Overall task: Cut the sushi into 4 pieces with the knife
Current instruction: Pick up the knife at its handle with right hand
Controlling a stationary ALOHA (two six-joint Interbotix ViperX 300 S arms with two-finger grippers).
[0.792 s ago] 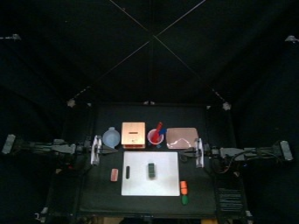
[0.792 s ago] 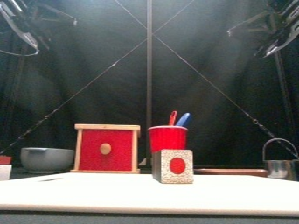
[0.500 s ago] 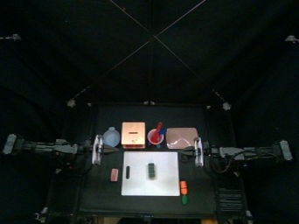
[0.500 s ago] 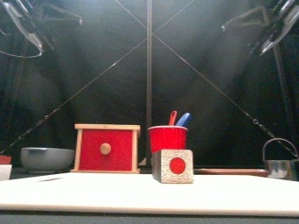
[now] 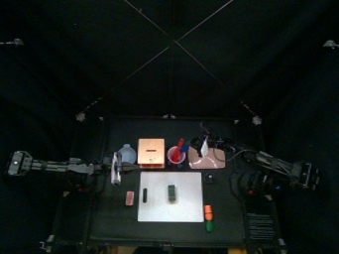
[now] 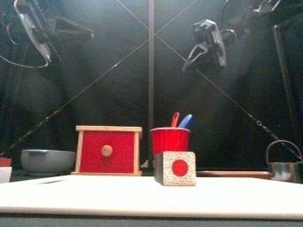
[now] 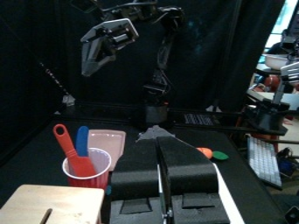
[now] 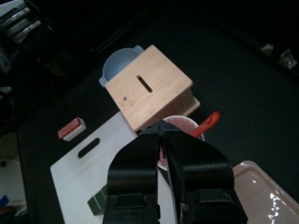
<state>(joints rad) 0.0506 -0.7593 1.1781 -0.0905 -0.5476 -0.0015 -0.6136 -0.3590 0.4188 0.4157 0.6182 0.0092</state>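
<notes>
Sushi roll: the dark green sushi roll (image 5: 173, 190) is lying as one block on the white cutting board (image 5: 172, 206), in the lower middle of the top view. In the front view its speckled end face with a red centre is showing just below centre.

Knives: the blue knife (image 6: 186, 120) and the red knife (image 6: 175, 118) are standing handle-up in the red cup (image 6: 169, 141). In the top view the cup is sitting above the board, between the wooden box (image 5: 151, 154) and the pink tray (image 5: 209, 161).

Left gripper: the left gripper (image 7: 160, 144) is hanging at the centre left of the top view, near the blue-grey bowl (image 5: 126, 156). Its jaws are pressing together with nothing between them.

Right gripper: the right gripper (image 8: 163, 140) is hovering high in the upper right of the front view. In the top view it is sitting over the tray's left part, just right of the cup. Its jaws are closing to a bare slit, empty.

Loose toys: a red piece (image 5: 130, 197) is lying left of the board. An orange piece (image 5: 209, 211) and a green piece (image 5: 209, 224) are lying at the board's lower right.

Pot: the small metal pot (image 6: 282, 168) is standing at the right edge of the front view.
</notes>
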